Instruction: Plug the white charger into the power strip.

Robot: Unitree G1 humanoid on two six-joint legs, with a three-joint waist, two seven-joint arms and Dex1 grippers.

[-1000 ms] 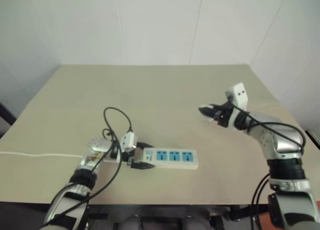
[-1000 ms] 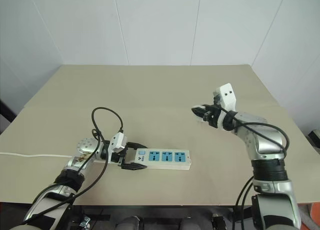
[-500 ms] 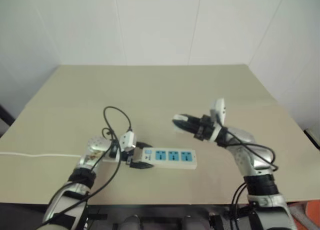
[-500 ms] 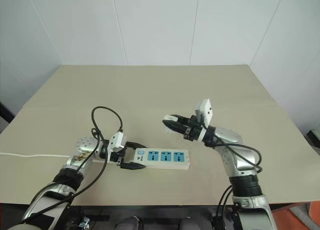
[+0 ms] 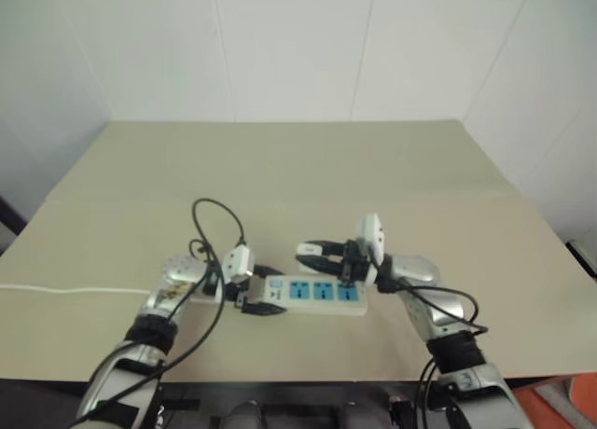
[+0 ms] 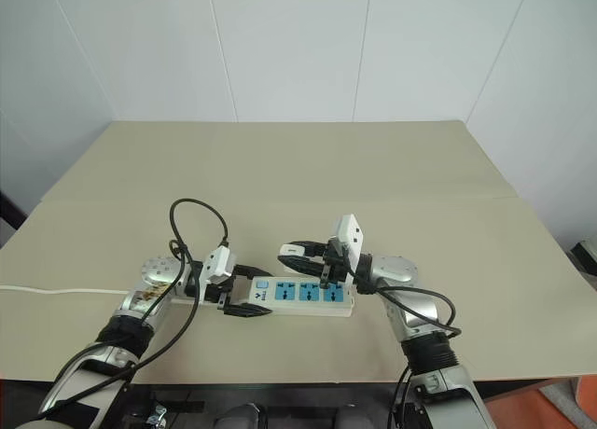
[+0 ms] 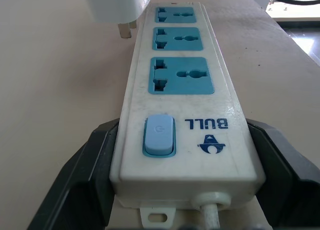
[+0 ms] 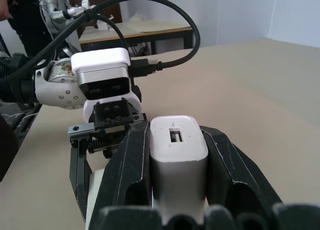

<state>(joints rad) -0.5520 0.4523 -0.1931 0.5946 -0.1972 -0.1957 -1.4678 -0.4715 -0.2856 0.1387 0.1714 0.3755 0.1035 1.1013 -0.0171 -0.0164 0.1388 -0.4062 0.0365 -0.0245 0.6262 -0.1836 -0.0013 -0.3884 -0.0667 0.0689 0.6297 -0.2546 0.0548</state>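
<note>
The left tool (image 6: pixel 244 294) clamps the switch end of the power strip (image 6: pixel 301 294) near the tabletop's (image 6: pixel 308 168) front edge. The right tool (image 6: pixel 300 253) grips the white charger (image 8: pixel 178 149) just above the strip. Risk: prongs misaligned with a socket may jam or shift the strip.

My left gripper (image 5: pixel 261 294) clamps the switch end of the strip (image 5: pixel 317 296), which lies flat on the tan surface (image 5: pixel 308 177). My right gripper (image 5: pixel 312 251) hangs just above the strip's blue sockets, pinching the charger (image 5: pixel 306 250). A thin white cord (image 5: pixel 75 288) trails off leftward.
</note>
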